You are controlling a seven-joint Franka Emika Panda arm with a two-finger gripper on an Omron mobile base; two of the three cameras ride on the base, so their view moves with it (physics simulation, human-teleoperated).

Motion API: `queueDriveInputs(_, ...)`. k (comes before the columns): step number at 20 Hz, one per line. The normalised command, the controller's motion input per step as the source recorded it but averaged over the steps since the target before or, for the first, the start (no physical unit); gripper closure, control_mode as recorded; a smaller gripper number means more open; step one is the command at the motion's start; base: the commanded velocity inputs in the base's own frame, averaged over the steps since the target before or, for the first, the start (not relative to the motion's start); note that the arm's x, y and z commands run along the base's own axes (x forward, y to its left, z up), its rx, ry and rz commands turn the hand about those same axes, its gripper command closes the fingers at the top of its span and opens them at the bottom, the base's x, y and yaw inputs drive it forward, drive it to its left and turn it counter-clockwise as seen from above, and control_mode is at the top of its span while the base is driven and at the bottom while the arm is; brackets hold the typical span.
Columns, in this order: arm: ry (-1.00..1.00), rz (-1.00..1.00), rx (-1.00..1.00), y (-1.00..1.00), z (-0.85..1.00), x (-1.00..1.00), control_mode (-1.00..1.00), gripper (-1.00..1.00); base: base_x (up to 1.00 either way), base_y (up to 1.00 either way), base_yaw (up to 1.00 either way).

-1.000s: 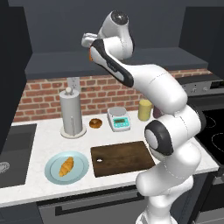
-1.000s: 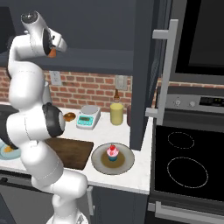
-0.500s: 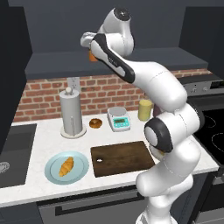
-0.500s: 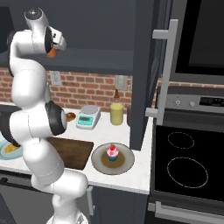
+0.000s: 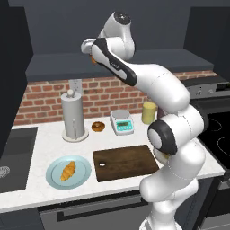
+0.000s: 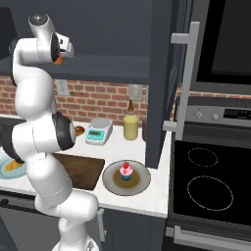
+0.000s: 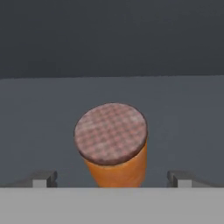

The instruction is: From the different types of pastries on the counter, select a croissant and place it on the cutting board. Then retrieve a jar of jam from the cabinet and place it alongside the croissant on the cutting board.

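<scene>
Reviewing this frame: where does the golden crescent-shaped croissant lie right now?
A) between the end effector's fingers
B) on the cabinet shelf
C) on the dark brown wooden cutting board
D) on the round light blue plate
D: the golden crescent-shaped croissant lies on the round light blue plate, left of the bare dark brown wooden cutting board.

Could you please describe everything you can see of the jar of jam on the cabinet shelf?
The jar of jam is a small orange cylinder topped by a round, darker lid with a pinkish-brown chequered pattern. It stands upright on the cabinet's plain grey-blue shelf, with nothing else beside it. The end effector is open, its two fingertips flanking the jar's lower body with clear gaps either side, so nothing grips it. In the left base view only a sliver of orange shows behind the hand.
</scene>
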Motion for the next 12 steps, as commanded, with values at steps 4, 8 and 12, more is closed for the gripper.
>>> queueDriveInputs(4,0.0,0.02,-0.05,0.09,-0.03,0.14,-1.0,-1.0,0.0,0.0,0.0)
queueDriveInputs(8,-0.03,0.08,-0.07,0.0,-0.08,0.39,-1.0,-1.0,0.0,0.0,0.0)
queueDriveInputs(12,-0.02,0.1,-0.04,0.0,-0.04,0.44,-1.0,-1.0,0.0,0.0,0.0)
